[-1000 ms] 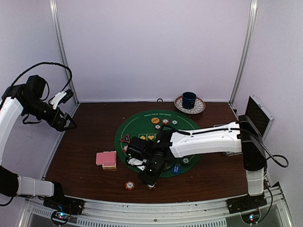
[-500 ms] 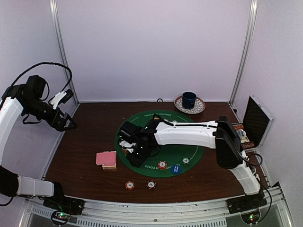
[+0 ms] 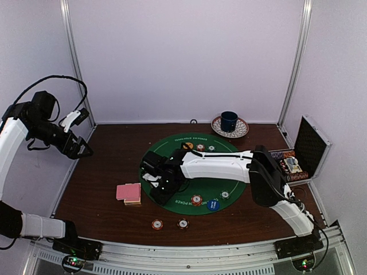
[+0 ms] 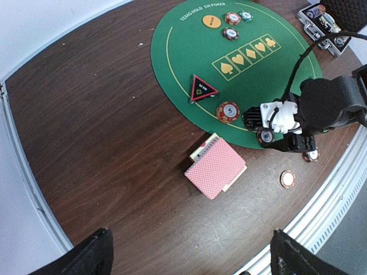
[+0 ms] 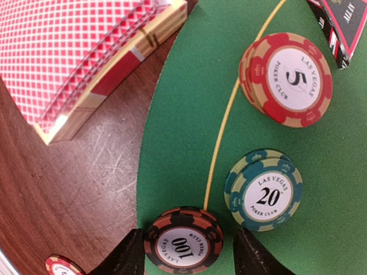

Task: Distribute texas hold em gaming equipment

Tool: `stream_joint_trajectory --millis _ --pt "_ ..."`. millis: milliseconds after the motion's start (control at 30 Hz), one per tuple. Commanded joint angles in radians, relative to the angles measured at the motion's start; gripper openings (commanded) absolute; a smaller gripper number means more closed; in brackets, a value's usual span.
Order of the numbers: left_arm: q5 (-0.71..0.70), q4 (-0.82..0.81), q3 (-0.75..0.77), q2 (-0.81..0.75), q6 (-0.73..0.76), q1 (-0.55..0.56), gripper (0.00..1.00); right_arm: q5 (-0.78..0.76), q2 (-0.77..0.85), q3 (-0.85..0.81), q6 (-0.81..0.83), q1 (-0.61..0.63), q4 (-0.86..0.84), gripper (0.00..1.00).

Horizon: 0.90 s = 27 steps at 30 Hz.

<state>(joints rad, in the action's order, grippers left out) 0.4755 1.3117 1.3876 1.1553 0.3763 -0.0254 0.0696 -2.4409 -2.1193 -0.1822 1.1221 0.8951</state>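
Down at the left rim of the green felt mat (image 5: 189, 114) hangs the right gripper (image 5: 189, 234), its jaws part-open astride a dark, red-striped 100 chip (image 5: 183, 240). A sliver of gap shows, so nothing is gripped. The chip lies flat across the mat's edge, near a teal 20 chip (image 5: 264, 190) and a red 5 chip (image 5: 285, 79). I'd call this a pickup; next comes a grasp of the chip. The pink lattice-backed card deck (image 5: 74, 57) rests on scuffed wood table (image 5: 86, 183). The left gripper (image 4: 189, 235) gapes wide, empty.
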Motion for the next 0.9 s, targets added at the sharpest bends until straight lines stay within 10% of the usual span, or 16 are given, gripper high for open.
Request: stream_joint_trajectory --millis 0,867 --pt "0.004 -0.006 0.008 -0.006 0.012 -0.007 0.97 -0.024 0.011 -0.007 -0.002 -0.009 0.015 0.57" --pt "0.016 -0.020 -0.055 -0.034 0.055 -0.006 0.97 0.065 0.387 0.591 -0.027 0.119 -0.101 0.80"
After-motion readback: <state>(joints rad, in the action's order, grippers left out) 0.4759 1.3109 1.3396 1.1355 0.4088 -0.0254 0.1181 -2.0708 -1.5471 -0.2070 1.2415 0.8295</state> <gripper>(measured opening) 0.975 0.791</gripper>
